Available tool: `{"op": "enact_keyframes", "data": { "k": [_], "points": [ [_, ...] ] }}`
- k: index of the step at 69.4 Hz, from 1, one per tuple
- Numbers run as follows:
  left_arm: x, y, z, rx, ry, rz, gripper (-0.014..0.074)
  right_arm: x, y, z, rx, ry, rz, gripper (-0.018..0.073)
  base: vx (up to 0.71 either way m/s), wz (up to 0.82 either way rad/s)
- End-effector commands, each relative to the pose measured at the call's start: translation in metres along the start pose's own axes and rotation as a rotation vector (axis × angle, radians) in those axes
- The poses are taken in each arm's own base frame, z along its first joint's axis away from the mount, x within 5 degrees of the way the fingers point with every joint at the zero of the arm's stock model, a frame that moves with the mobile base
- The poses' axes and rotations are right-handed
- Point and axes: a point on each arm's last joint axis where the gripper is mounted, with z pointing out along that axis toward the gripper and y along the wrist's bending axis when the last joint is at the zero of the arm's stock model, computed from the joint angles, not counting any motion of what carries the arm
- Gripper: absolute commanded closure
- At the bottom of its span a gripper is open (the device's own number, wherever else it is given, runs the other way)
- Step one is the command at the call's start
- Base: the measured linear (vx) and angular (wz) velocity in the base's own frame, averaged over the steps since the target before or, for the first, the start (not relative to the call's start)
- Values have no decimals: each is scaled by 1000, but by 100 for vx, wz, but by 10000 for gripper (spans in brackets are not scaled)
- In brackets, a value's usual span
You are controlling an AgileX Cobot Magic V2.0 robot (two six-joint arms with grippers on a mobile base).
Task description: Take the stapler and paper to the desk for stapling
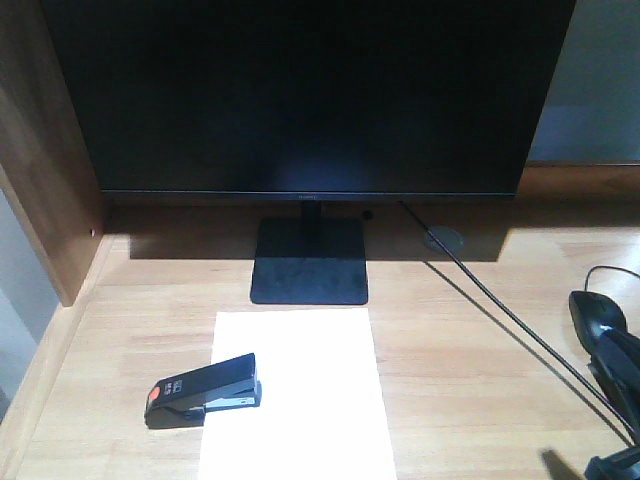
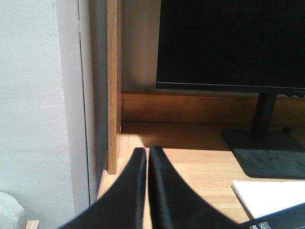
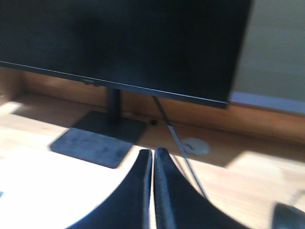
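White paper [image 1: 300, 400] lies flat on desk [image 1: 470, 330], just before monitor [image 1: 310, 95] base. Black stapler [image 1: 203, 390] rests on paper's left edge, orange end hanging off. Both already on desk; stapling likely remains. Stapler: rigid, dense, smooth; press top near front. Paper: thin, floppy, slides easily; pin flat. Left gripper [image 2: 147, 151] pressed together, empty. Right gripper [image 3: 153, 153] likewise closed, empty.

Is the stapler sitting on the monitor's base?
No. The stapler lies across the paper's left edge, well in front of the base.
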Motion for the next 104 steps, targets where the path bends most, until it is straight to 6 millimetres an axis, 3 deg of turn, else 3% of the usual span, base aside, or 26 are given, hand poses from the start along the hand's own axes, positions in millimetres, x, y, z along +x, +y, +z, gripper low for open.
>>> {"op": "enact_keyframes", "data": {
  "k": [1, 21, 53, 104],
  "points": [
    [-4, 0, -1, 7, -80, -17, 603, -15, -7, -6, 79, -91, -3, 569, 0, 0],
    [-4, 0, -1, 7, -80, -17, 603, -10, -18, -31, 290, -135, -20, 569, 0, 0],
    [-4, 0, -1, 7, -80, -17, 603, 45, -16, -32, 357, -200, -4, 569, 0, 0],
    [-4, 0, -1, 7, -80, -17, 603, 44, -12, -31, 280, -202, -43, 569, 0, 0]
  ]
}}
